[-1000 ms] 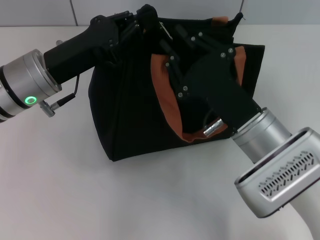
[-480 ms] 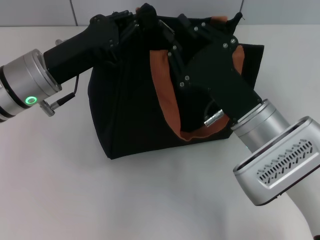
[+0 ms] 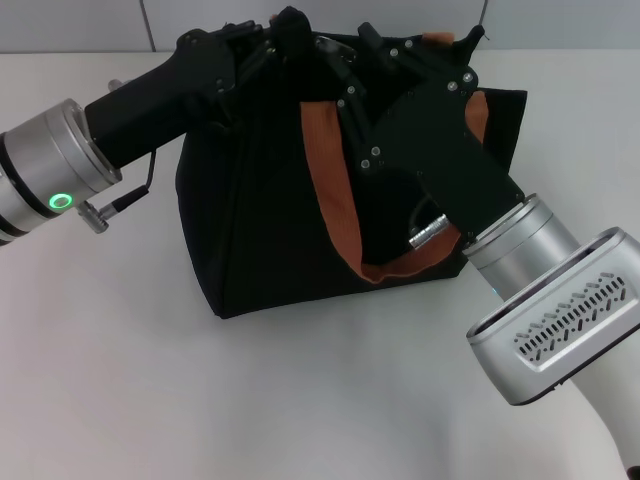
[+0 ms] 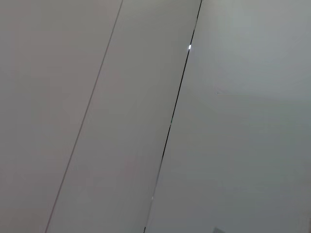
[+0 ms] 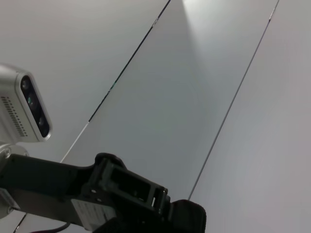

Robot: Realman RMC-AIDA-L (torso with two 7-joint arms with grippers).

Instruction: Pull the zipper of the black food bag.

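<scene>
The black food bag [image 3: 270, 220] sat mid-table, soft and floppy, likely light. Left gripper [image 3: 290, 30] and right gripper [image 3: 350, 65] met at its top edge; grips unreadable, zipper hidden there.

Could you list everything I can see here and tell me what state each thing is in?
Boxy black fabric food bag: upright on the white table, orange-brown strap handle hanging down its front.
Left end effector: at the bag's top far edge.
Right end effector: at the bag's top, beside the left one.
Silvery zipper pull: hidden behind the end effectors.
Green ring light on the left arm: lit.
</scene>
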